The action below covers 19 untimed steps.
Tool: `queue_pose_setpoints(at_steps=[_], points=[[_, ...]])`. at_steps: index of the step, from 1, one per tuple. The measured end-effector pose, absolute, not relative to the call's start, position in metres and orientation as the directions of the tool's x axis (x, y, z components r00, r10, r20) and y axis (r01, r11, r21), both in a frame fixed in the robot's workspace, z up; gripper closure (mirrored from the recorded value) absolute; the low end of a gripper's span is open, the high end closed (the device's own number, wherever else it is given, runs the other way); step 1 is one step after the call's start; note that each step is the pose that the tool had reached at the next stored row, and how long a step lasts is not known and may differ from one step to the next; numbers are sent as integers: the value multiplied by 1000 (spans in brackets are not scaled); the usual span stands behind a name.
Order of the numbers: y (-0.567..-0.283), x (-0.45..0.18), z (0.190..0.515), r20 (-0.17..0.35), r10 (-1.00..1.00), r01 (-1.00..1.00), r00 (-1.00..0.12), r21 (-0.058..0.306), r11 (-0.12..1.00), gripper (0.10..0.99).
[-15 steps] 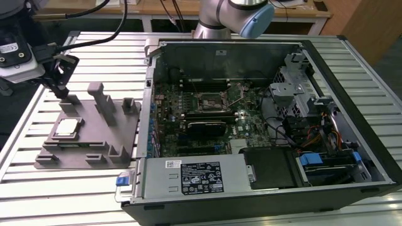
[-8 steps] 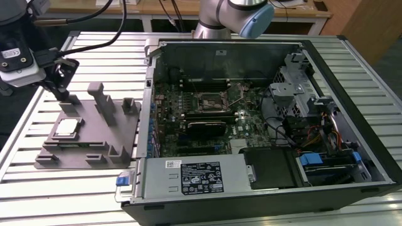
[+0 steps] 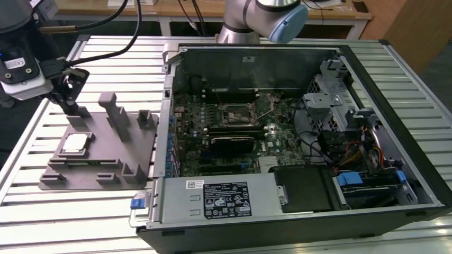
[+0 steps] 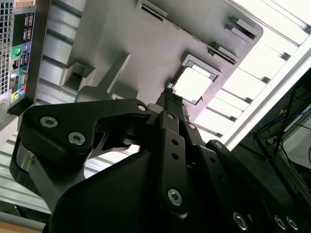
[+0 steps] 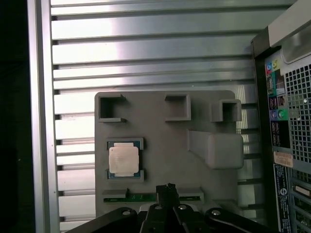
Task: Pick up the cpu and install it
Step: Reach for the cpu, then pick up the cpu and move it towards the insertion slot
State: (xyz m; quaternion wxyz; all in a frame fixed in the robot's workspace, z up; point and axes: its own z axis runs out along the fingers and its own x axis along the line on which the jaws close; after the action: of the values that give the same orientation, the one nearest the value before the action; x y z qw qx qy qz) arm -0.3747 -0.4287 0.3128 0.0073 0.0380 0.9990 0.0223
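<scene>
The cpu [image 3: 75, 144] [image 5: 124, 160] [image 4: 194, 83], a flat silver square with a thin green edge, lies in a square recess of the grey tray [image 3: 99, 172] [image 5: 160, 141] at the exterior view's left. My gripper [image 3: 69, 95] [image 5: 167, 188] [image 4: 169, 96] hangs above the tray's far part, a little way off the cpu. Its black fingers are shut together with nothing between them. The black socket frame [image 3: 240, 112] sits on the motherboard inside the open computer case [image 3: 395, 95].
The tray has several upright posts [image 3: 115, 114] close to the gripper. The case's rear ports [image 5: 279, 104] face the tray. Everything rests on a slatted metal table [image 3: 42, 211]. The arm's base [image 3: 244, 21] stands behind the case.
</scene>
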Motion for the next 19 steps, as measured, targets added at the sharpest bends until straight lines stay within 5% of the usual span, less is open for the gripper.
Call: queue_pose_setpoints(at_steps=[19], points=[[-429,-384,311,-13,76,76,-997,45,996,980]])
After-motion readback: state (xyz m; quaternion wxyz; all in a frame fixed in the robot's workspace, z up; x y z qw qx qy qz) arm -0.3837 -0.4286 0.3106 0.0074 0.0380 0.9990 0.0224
